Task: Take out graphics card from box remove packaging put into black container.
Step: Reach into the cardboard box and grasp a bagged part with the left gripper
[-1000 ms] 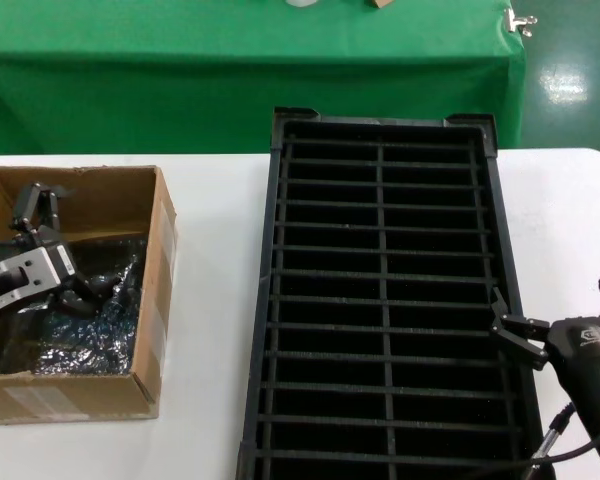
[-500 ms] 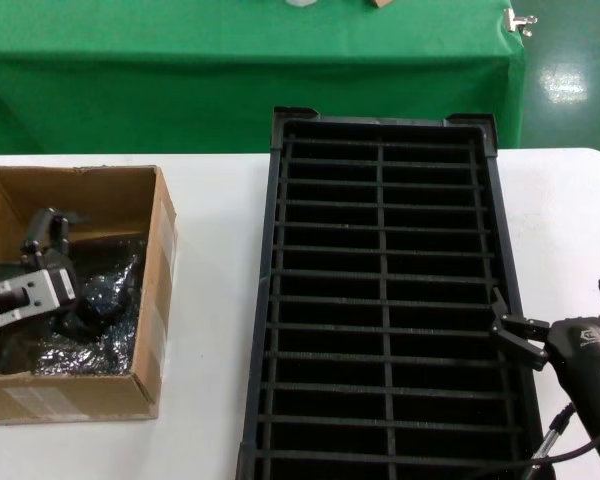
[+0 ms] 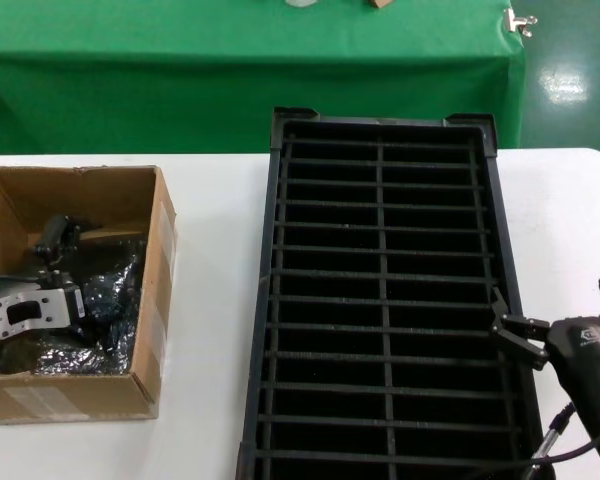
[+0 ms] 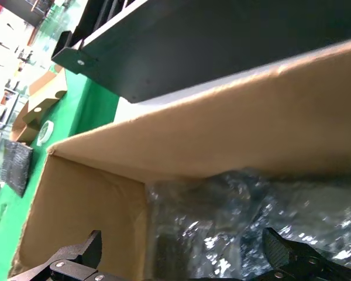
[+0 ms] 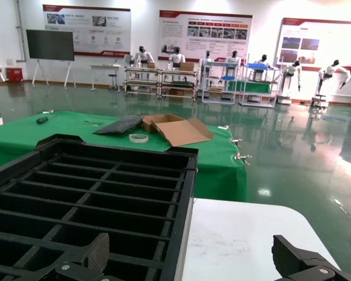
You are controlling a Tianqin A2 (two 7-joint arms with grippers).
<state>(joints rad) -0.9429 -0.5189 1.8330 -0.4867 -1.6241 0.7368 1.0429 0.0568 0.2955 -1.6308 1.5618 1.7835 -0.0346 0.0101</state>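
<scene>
Black, rubber-padded right end effector (image 3: 558,345) sits parked at the lower right of the head frame, fingers spread wide, beside the right rim of the black container (image 3: 272,300); nothing held.

Brown corrugated box (image 3: 157,300) at left of frame, on the white bench (image 3: 215,250), just beside the container. Left end effector (image 3: 68,270) is down inside the box, fingers apart, straddling the shiny heap; no grip made, as far as the wrist view shows.

Packaging (image 4: 234,222): crinkled silvery-grey film, several bagged bundles filling the box floor. Graphics card itself not visible bare; presumably sealed inside one of the bags, though I cannot tell which.

Handling judgement: film is thin, slick and slack, so it will slide and bunch between the pads. The board inside should be stiff, light and fragile at components. Best hold looks to be across a bundle's firm edge, pinching card through bag, not loose film alone.

Container slots all appear empty, far end toward the top of frame.
</scene>
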